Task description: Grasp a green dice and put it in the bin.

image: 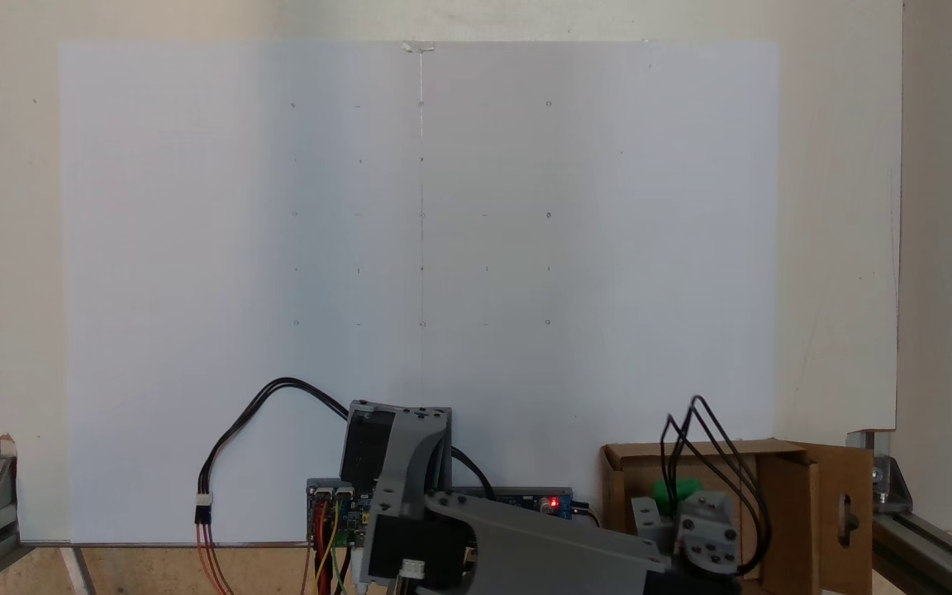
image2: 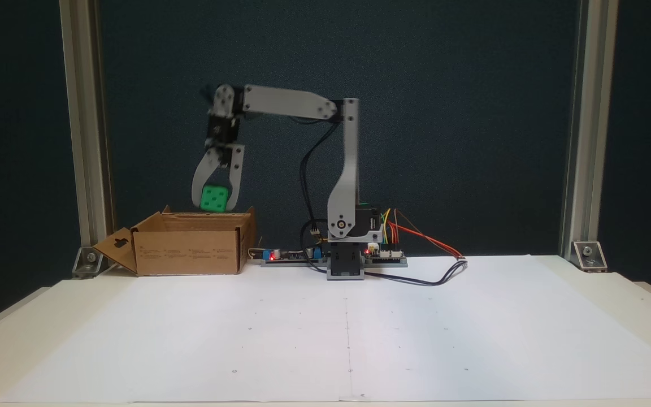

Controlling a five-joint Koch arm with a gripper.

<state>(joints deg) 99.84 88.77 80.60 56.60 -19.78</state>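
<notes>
Green dice half-hidden between hand fingers above bin

White paper sheet covers most of the table in both fixed views; faint pencil marks sit in a grid across its middle, with a thin seam line running through the centre. Small piece of tape at the top end of the seam, upper centre of the frame. Aluminium frame posts stand at left and right edges, each with a corner bracket at its foot. Dark backdrop fills the upper frame behind. Circuit boards at centre, one showing a red light; coloured wires and a black cable trail right onto the paper.
</notes>
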